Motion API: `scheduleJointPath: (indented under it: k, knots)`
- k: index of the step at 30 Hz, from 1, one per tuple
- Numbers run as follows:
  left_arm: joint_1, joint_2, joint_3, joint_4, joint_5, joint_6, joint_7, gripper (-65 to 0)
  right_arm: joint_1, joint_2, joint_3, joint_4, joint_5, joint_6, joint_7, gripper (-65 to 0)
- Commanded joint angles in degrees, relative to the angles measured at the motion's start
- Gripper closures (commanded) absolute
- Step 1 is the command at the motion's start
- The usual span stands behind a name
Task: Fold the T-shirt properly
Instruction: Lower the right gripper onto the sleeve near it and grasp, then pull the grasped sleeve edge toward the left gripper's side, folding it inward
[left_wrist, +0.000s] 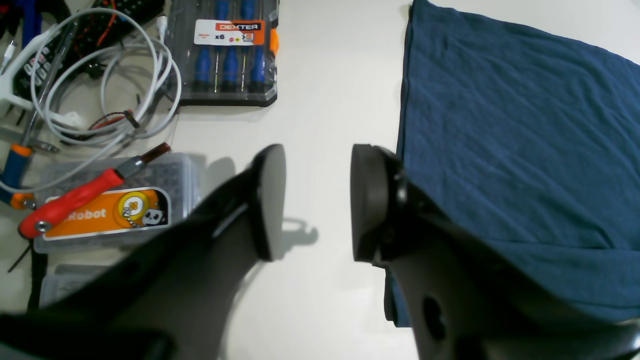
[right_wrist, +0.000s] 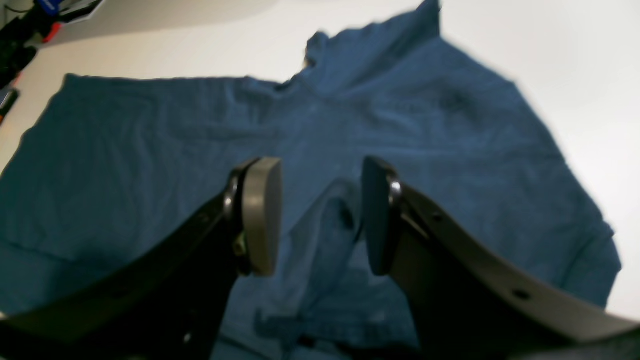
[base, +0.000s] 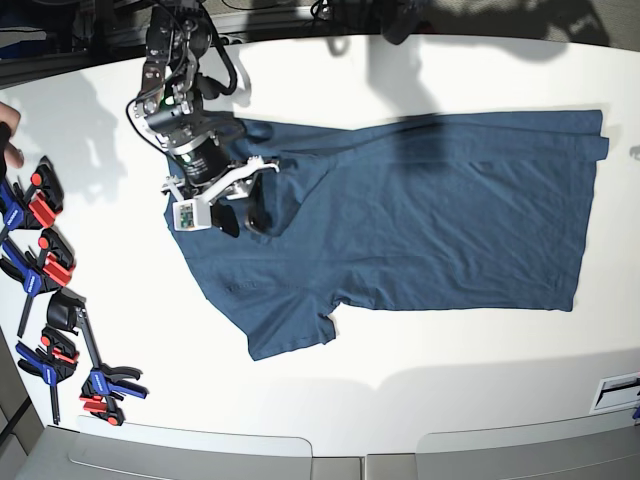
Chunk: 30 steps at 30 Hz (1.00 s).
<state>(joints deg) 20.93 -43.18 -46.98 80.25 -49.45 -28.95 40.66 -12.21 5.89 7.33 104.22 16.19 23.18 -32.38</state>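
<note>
Base view: T-shirt (base: 420, 220) lies spread on white surface (base: 400, 380). Right pincer (base: 243, 214) gapes empty over the collar fold; left pincer (left_wrist: 317, 200) gapes empty near the hem. Regrip low, catching both layers.

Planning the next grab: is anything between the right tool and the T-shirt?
Nothing visible. The right tool hangs open directly over the T-shirt near its collar, with only a raised fold of the shirt's own fabric between its fingers.

Matt navy cloth T-shirt (base: 430, 220) on smooth white table (base: 420, 380).
</note>
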Motion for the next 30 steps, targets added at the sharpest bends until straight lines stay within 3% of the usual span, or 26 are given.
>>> scheduleJointPath:
  k: [1,5,7,10,13,18,25,27,30]
  knots:
    - [-0.13,-1.7,-0.7,0.85,-0.96,-0.17,-1.46,-20.1,1.09,0.28,0.15,0.85,0.11,0.2,1.49,-24.4]
    - [-0.11,-1.27,-0.66,0.85,-1.14,-0.26,-1.2,-20.1,2.4,0.31,0.2,0.87,0.02,0.15,0.17,-24.4]
    - [-0.11,-1.27,-0.48,0.85,-1.31,-2.4,-0.17,-20.0,2.91,0.31,0.2,0.87,0.04,0.15,-1.6,-23.6]
    - [-0.11,-1.25,-0.42,0.85,-4.94,-8.15,3.32,-15.0,2.99,0.31,0.2,0.92,0.04,0.15,-5.22,-12.0]
    - [-0.11,-1.25,0.7,0.85,-8.22,-11.05,5.46,-8.4,2.99,0.33,0.22,0.92,0.04,0.15,-8.94,-0.4]
    - [-0.11,-1.27,6.99,0.85,-8.0,-11.05,6.6,0.0,2.97,0.31,2.08,1.2,0.07,0.13,-13.46,0.0]
    - [-0.15,1.01,15.1,0.85,-7.56,-11.05,7.43,0.0,0.24,2.6,12.79,2.49,3.93,0.13,-16.13,0.0]
    - [-0.13,2.91,15.67,0.85,-4.94,-11.05,6.25,0.0,-1.14,2.86,16.41,2.49,6.64,0.15,-16.22,0.0]
    - [-0.13,6.56,15.65,0.85,3.91,-11.05,2.19,0.0,-3.52,2.82,20.28,2.49,9.64,0.2,-16.31,0.0]
